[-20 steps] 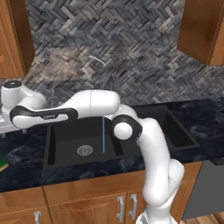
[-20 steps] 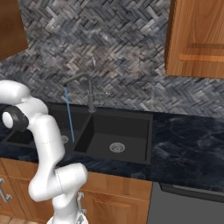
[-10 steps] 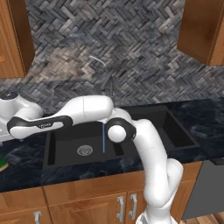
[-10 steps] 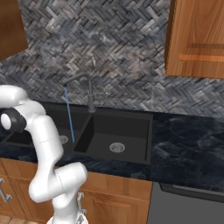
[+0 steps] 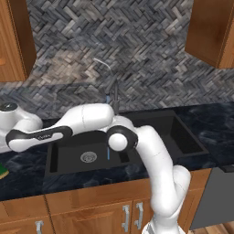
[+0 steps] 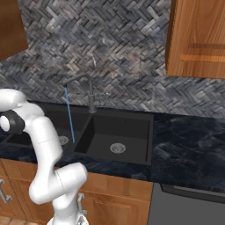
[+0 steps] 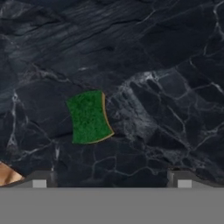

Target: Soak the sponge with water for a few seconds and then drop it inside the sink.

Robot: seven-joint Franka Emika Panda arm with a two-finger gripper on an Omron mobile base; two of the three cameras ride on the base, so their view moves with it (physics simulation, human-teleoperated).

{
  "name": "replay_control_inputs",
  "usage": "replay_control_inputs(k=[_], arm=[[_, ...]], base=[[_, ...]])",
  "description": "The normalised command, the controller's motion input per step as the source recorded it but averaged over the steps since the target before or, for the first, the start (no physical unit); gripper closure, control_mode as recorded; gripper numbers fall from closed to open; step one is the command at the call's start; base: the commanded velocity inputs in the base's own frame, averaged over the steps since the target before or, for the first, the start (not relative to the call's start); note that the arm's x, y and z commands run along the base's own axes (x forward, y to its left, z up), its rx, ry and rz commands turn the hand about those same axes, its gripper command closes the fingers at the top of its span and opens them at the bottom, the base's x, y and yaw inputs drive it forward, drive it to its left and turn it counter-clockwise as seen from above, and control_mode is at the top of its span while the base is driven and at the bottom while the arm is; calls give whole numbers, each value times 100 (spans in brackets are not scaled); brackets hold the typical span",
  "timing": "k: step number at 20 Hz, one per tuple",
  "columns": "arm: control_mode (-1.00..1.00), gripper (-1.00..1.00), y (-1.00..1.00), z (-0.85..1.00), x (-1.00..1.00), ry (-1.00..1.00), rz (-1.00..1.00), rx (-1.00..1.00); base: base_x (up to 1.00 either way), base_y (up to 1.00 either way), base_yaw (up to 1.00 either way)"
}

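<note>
The sink (image 5: 183, 137) is set into the counter (image 5: 219, 123), with the faucet (image 6: 90, 94) standing behind the divider between its two basins. The water (image 6: 69, 114) is seen falling from the spout into the left basin, near that basin's drain (image 5: 88, 157). A second drain (image 6: 116, 148) lies in the right basin. The sponge (image 7: 89, 117) lies flat on the counter, well to the left of the sink (at the left edge of the left base view). The gripper (image 7: 111, 179) is held above the counter, with the sponge just ahead of its spread fingertips and apart from them.
</note>
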Motion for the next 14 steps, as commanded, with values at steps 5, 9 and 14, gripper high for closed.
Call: replay_control_inputs(k=[5,9,14], arm=[[-100,-100,27,-14,0,-1,3,0],[-100,-100,23,-14,0,-7,3,0],[-100,-100,22,-9,0,-4,4,0]], base=[[0,0,0],[0,0,0],[0,0,0]])
